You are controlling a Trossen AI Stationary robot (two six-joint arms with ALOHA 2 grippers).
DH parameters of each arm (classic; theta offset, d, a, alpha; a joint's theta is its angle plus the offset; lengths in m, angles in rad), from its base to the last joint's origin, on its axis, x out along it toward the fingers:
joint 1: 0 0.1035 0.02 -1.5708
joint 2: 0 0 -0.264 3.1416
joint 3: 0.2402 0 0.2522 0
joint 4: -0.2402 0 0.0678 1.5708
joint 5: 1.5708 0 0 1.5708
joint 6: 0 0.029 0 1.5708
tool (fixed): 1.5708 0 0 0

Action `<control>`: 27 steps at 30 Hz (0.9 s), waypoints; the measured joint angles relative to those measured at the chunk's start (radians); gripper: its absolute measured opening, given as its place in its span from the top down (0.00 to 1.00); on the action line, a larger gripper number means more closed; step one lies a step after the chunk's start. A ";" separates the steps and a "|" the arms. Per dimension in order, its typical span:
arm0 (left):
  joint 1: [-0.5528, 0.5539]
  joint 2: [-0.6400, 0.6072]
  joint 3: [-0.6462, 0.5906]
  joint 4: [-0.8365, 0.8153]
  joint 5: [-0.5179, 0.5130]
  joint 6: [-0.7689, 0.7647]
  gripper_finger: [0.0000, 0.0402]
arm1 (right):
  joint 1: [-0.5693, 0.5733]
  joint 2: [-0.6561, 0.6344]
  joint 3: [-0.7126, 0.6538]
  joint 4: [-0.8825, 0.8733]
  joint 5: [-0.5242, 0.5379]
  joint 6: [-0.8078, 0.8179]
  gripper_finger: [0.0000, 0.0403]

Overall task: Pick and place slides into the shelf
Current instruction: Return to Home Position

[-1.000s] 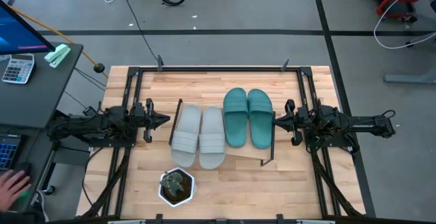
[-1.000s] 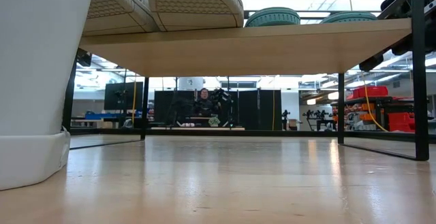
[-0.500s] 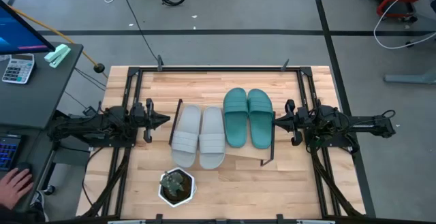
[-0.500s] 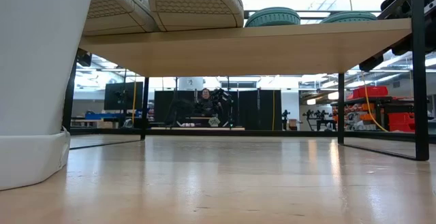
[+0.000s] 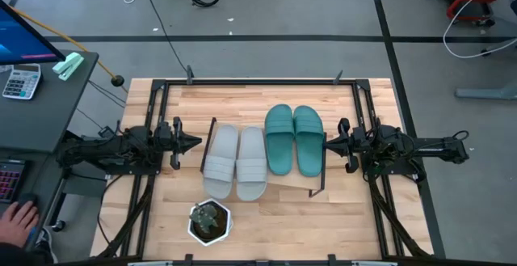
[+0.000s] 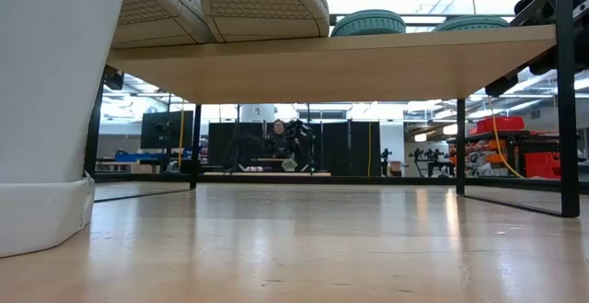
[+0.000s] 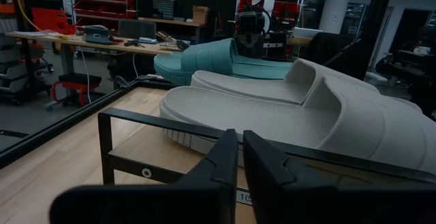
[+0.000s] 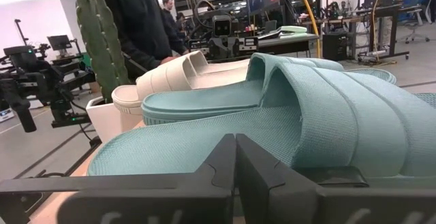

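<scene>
Two light grey slides (image 5: 234,162) and two teal-green slides (image 5: 292,139) lie side by side, soles down, on the shelf's wooden board (image 5: 287,180). In the low view their soles (image 6: 262,4) show above the board (image 6: 331,64). My left gripper (image 5: 194,143) is shut and empty just left of the shelf's black end frame (image 7: 136,132). My right gripper (image 5: 327,143) is shut and empty just right of the shelf, beside the teal slide (image 8: 286,115).
A small cactus in a white pot (image 5: 210,221) stands on the table near its front edge, left of centre; it fills the low view's left side (image 6: 51,110). A person's hand (image 5: 16,217) rests at a desk left of the table. People stand beyond the table (image 8: 146,20).
</scene>
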 joint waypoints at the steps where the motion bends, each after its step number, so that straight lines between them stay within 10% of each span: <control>1: 0.000 0.000 0.000 0.000 0.000 0.000 0.93 | 0.000 0.000 0.000 0.000 0.000 0.000 0.96; 27: 0.000 0.000 0.000 0.000 0.000 0.000 0.94 | 0.000 0.000 0.000 0.000 0.000 0.000 0.96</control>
